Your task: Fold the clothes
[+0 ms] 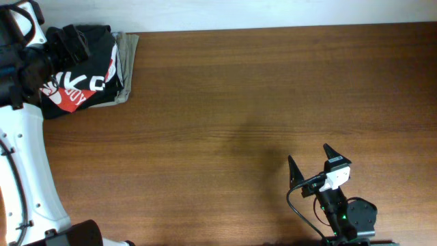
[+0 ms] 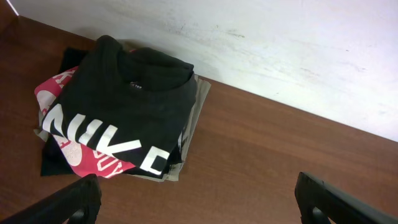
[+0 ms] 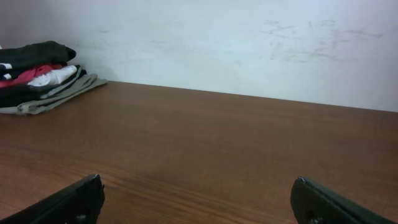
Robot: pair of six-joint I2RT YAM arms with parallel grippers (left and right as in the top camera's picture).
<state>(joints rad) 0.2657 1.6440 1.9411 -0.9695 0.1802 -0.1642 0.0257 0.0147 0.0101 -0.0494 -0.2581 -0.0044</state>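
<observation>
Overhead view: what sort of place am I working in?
Probably a robot test bench, not a home: a plain wooden table against a scuffed white wall, with a small pile of folded clothes in one corner.

The left arm (image 1: 31, 164) has a smooth, rounded white link casing along the desk's left edge, with a thin black cable (image 1: 20, 191) beside it. The right arm (image 1: 362, 215), near the desk's front edge, has a black housing, a green indicator light (image 1: 343, 217), a white wrist block (image 1: 337, 175) and a looped black cable (image 1: 293, 201). The right gripper (image 1: 308, 156) and the left gripper (image 2: 198, 186) have matte black, wedge-shaped fingers (image 2: 68, 202)
</observation>
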